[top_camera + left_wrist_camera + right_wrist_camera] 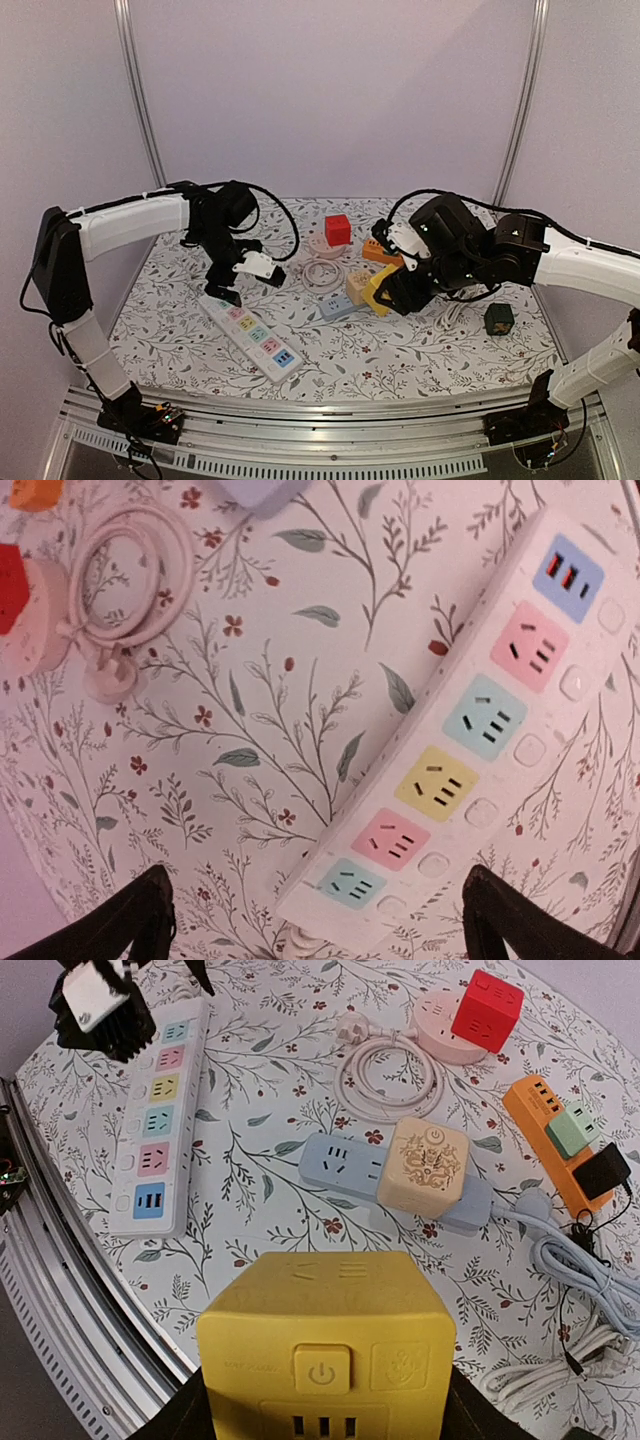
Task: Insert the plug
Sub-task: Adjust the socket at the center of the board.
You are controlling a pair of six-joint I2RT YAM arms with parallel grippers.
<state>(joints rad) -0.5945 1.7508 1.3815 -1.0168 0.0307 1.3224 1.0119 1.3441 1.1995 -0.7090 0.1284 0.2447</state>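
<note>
The left hand (320, 920), fingers spread wide and holding nothing, is hovering over the white power strip (480, 730) on the flowered surface (280, 600). The right hand (400, 290) is clamping a yellow socket cube (325, 1330). The white plug (350, 1028) is lying loose beside its coiled cord (390, 1075).

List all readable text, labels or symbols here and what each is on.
Power symbol, no words: button on the yellow cube.
Faint power symbol: top face of the cream cube.
Embossed marking beside the yellow cube's button: too blurred to read.
No legible text on the white power strip.
</note>
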